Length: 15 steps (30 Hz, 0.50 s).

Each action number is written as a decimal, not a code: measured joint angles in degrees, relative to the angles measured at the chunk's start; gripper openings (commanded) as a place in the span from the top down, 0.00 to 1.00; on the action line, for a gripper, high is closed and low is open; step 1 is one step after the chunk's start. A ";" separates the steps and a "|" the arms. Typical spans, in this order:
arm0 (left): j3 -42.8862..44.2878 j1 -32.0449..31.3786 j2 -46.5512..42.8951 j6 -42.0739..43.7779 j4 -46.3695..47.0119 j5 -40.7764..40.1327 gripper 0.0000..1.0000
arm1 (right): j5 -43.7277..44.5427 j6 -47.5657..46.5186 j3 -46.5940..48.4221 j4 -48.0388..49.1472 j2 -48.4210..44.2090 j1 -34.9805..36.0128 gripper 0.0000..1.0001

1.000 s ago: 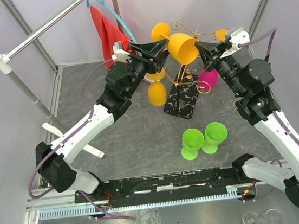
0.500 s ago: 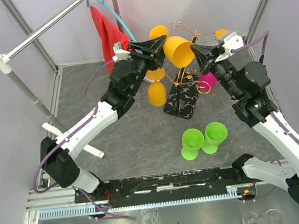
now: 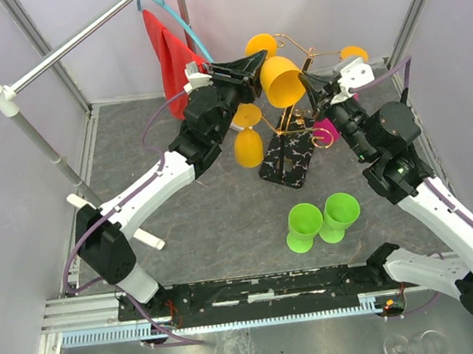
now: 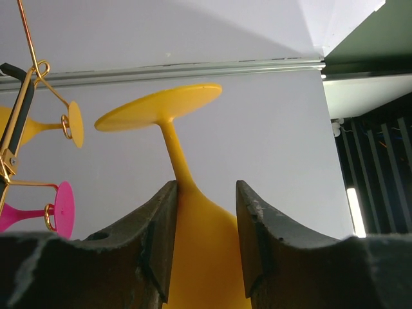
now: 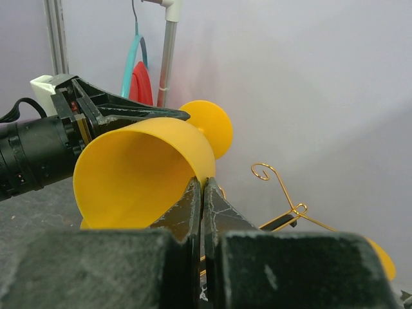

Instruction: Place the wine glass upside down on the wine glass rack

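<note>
From above, the yellow wine glass (image 3: 282,81) is up in the air beside the top of the wine glass rack (image 3: 297,119), lying on its side with its foot toward the back wall. It is held from the right side only, with the left still closing. The left end effector (image 3: 251,67) is at the stem end and the right end effector (image 3: 309,79) is at the rim. I'd guess they will share it so the foot can be steered into a free gold hook with the bowl turned down.

Counting here: three yellow glasses, one held and two hung (image 3: 248,145). There is one pink glass (image 3: 327,123) hung on the rack. Two green glasses (image 3: 305,225) stand upright on the desk (image 3: 208,224), near the front.

From the left wrist, the fingers (image 4: 159,238) are closing around the narrow bottom of the bowl, with the stem and flat foot sticking out past them. At the left edge, one yellow foot and one pink foot (image 4: 64,209) sit in their gold loops. That shows how a hung glass is caught by its foot.

From the right wrist, the jaws are closed together on the glass's rim wall, one finger (image 5: 187,212) just inside the mouth. One empty gold hook (image 5: 277,181) curls just beyond, which I'd take for the target.
</note>
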 measured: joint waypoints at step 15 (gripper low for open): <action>0.00 -0.07 0.04 0.00 1.60 2.54 0.47 | -0.42 -1.05 -2.23 0.81 -2.40 1.22 0.99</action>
